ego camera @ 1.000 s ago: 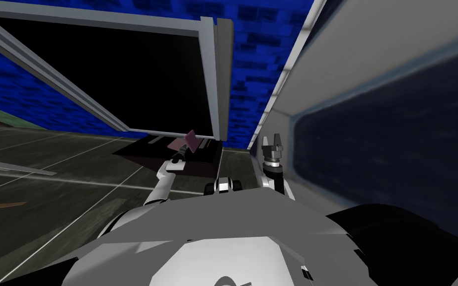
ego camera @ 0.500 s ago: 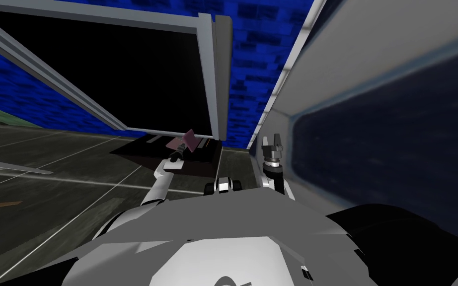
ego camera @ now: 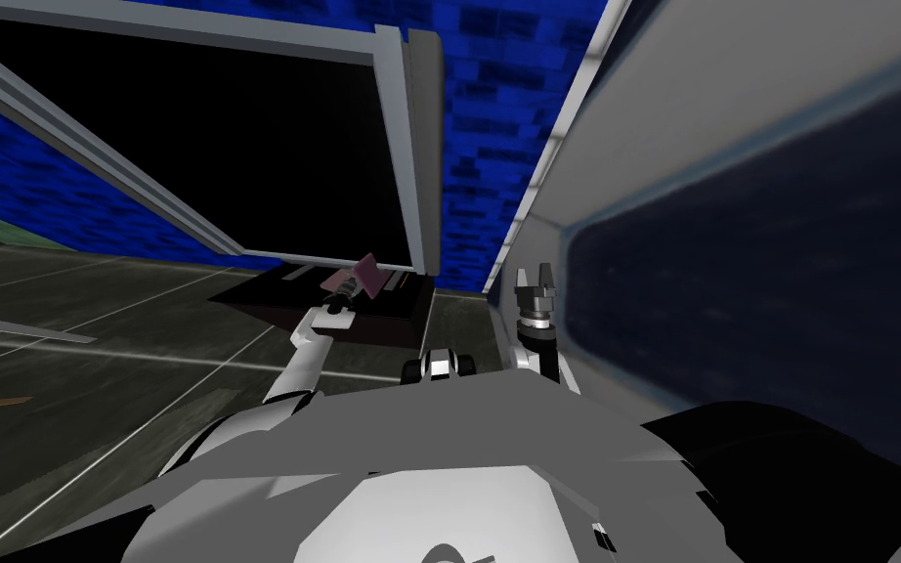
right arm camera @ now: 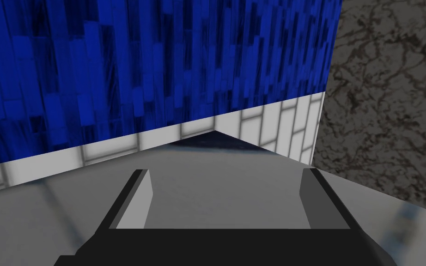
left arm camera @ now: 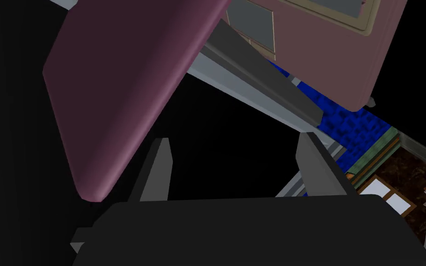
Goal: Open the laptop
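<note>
Laptop (ego camera: 368, 277): mauve, lid part-raised, on the dark worktop (ego camera: 273, 298) ahead.
Left pincer (left arm camera: 234, 138): spread, gripping nothing, the lid's rounded corner just beside it.
Right pincer (ego camera: 535, 279): spread, raised by the wall.

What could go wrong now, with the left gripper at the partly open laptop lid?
1. The left gripper is open, and the lid lies beside one finger, not between the two. The finger may slip off and the lid may drop back.
2. Nothing holds the base. A sideways push might slide the whole laptop instead of opening it.
</note>
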